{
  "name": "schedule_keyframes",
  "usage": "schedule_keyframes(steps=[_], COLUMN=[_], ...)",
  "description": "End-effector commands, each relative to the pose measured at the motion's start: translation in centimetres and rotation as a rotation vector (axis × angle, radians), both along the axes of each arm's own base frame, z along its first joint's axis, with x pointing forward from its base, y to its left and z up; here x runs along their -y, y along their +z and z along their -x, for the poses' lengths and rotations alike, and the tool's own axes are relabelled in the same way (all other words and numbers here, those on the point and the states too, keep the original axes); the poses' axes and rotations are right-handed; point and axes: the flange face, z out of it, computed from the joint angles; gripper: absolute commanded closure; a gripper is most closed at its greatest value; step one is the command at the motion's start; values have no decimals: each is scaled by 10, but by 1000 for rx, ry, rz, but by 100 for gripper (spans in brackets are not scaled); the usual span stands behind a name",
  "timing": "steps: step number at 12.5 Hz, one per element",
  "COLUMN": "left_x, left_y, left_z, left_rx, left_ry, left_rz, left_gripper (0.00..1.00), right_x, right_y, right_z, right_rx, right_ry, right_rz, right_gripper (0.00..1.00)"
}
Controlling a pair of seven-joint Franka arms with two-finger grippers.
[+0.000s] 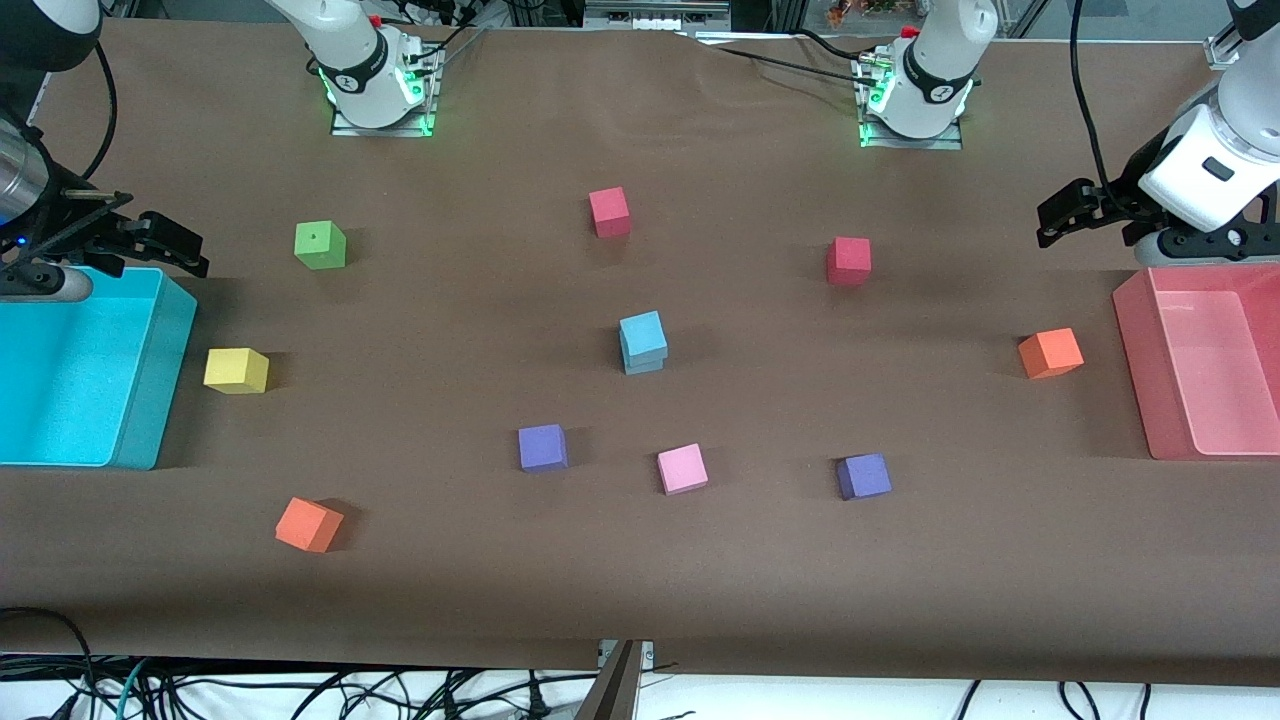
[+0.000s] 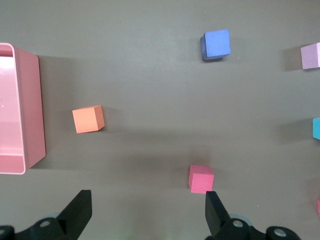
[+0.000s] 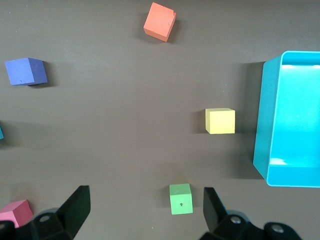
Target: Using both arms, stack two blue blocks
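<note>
The two blue blocks stand stacked in the middle of the table, the upper one (image 1: pixel 642 334) squarely on the lower one (image 1: pixel 645 362), slightly turned. An edge of the stack shows in the left wrist view (image 2: pixel 316 128) and in the right wrist view (image 3: pixel 1 133). My left gripper (image 1: pixel 1064 216) is open and empty, up over the table by the pink bin; its jaws stand wide apart in its wrist view (image 2: pixel 147 201). My right gripper (image 1: pixel 172 245) is open and empty over the cyan bin's edge; its jaws are wide apart too (image 3: pixel 145 197). Both are well away from the stack.
A cyan bin (image 1: pixel 150 400) stands at the right arm's end and a pink bin (image 1: pixel 1135 370) at the left arm's end. Loose cubes lie around the stack: green (image 1: pixel 320 245), yellow (image 1: pixel 236 370), two red (image 1: pixel 610 212), two orange (image 1: pixel 1050 353), two purple (image 1: pixel 543 447), pink (image 1: pixel 682 468).
</note>
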Motion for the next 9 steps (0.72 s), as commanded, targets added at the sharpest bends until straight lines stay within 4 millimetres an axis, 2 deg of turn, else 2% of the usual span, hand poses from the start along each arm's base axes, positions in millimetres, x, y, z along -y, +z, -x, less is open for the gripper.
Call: schedule_keyframes(steps=[1,4,7,9], left_x=[-3,-3,-5,-4], left_y=[5,6,4,5], left_z=[8,8,11,12], left_rx=[-6,-4,-26,-35], left_ry=[-20,-20,-14,-11], left_rz=[-17,-17,-18,-19], left_gripper=[0,0,0,0], right_x=[1,-4,5,8], right_y=[-1,-8,-7,-9], right_z=[7,35,33,25], right_rx=[27,79,83,64], right_ry=[-17,6,2,26], right_rz=[-10,49,55,57], right_gripper=[0,0,0,0])
